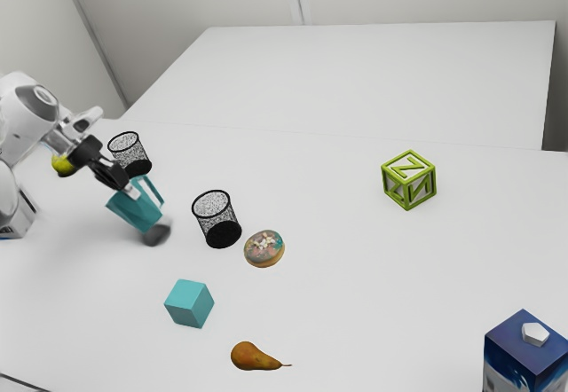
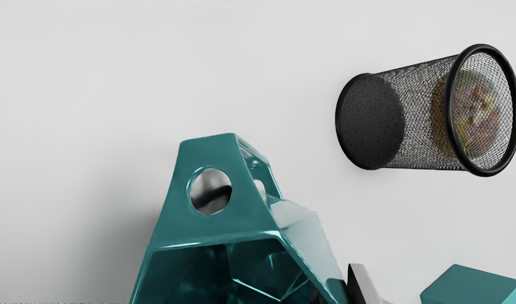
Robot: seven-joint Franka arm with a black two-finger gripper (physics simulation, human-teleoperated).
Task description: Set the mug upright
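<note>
I count one teal mug (image 1: 139, 214), two black mesh cups (image 1: 222, 233) (image 1: 136, 166), one donut (image 1: 264, 248), one teal block (image 1: 189, 303), one pear (image 1: 255, 356), one green-framed letter cube (image 1: 409, 180), one blue carton (image 1: 522, 352), one yellow-green round thing (image 1: 62, 165) and one box (image 1: 18, 224) on the counter (image 1: 328, 294).

The exterior view's edges cut off the carton and the box; the arm partly covers the round thing. A blurred grey patch by the mug's base is hard to make out. In the wrist view, the donut shows through one cup's mesh.

The mug is at the gripper (image 1: 130, 188), tilted, its mouth toward it. The gripper pinches the mug's wall, one finger outside, the other barely discernible inside.
</note>
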